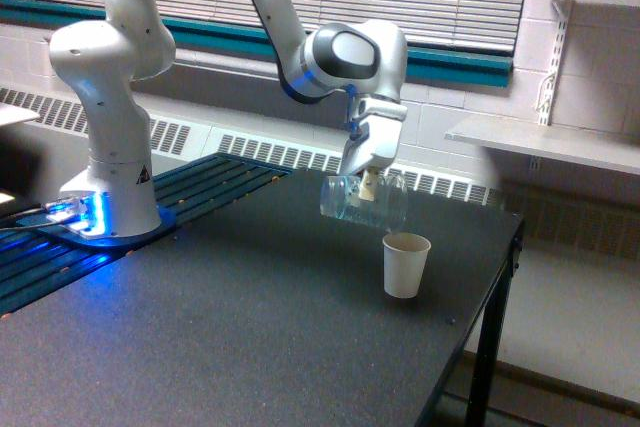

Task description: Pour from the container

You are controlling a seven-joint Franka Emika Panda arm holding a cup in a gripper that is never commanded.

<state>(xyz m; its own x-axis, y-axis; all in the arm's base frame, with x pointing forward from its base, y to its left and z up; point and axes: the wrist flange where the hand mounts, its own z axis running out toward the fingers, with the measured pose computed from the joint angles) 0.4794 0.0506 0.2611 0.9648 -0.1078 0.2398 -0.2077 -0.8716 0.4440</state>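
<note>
Holding the container (pixel 362 203) on its side, the closed pincer (pixel 368 185) hangs above-left of the cup (pixel 405 265); pour apparently finished, righting next.
</note>
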